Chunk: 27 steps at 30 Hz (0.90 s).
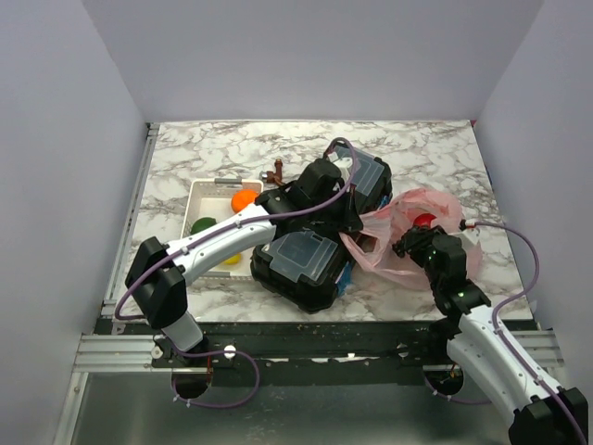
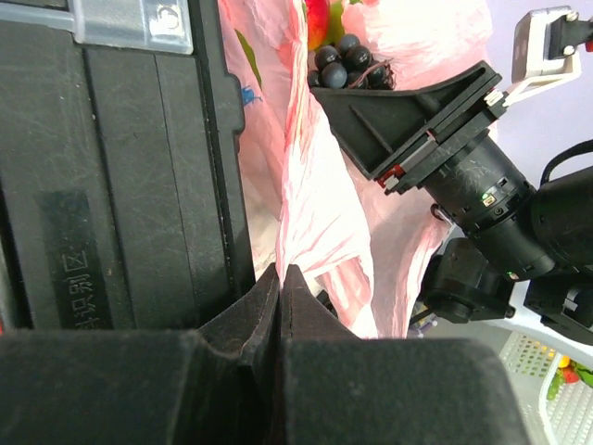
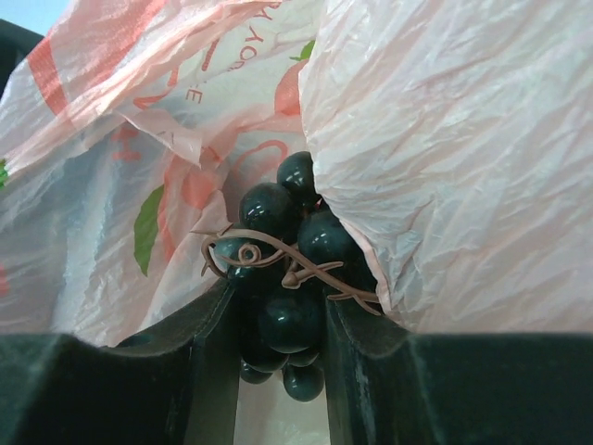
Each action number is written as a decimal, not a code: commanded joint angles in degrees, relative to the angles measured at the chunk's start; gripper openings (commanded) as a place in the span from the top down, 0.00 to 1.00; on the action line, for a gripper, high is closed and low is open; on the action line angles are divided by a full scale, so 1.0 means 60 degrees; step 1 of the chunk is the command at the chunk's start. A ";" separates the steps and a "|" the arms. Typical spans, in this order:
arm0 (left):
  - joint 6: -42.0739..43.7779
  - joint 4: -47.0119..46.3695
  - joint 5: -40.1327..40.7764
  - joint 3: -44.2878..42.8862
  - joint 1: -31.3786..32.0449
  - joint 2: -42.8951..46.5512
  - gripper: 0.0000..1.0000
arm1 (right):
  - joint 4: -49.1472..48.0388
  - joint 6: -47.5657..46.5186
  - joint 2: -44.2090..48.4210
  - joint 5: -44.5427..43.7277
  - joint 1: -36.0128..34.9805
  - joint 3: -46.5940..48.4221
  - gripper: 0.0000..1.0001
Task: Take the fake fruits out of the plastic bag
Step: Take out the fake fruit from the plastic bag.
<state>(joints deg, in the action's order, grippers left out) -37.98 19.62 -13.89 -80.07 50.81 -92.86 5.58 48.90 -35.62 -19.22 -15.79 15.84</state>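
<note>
Right gripper (image 3: 278, 320) is part-closed on grapes (image 3: 278, 236), inside bag (image 3: 445, 158). Bunch's long axis runs along the jaws, so I read the exit as straight back toward the right base. Right wrist is low, pointing into the bag mouth. Left gripper (image 2: 281, 287) is pinched tight on a fold of bag film, arm stretched across toolbox (image 2: 120, 185). Apple (image 1: 423, 220) sits deeper in, beyond the grapes. Risk: film dragging out with the bunch.
</note>
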 commanded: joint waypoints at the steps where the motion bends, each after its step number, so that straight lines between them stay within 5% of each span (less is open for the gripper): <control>1: 0.0136 0.1010 0.0782 0.0353 0.0093 -0.0006 1.00 | -0.1690 -0.0242 0.0299 -0.0739 0.0012 -0.0358 0.65; 21: -0.0610 0.0932 0.1280 0.0964 0.0611 -0.0299 1.00 | -0.3057 -0.0337 -0.0454 -0.0938 0.0010 -0.1035 0.34; 27: -0.0614 0.0931 0.1074 0.0896 0.0629 -0.0394 1.00 | -0.3001 -0.0410 -0.0370 -0.1130 0.0011 -0.1086 0.62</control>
<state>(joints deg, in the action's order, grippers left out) -43.16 16.32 -9.45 -76.34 54.61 -91.94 -10.96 47.40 -38.24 -23.22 -15.79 9.19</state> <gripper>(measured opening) 0.003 0.471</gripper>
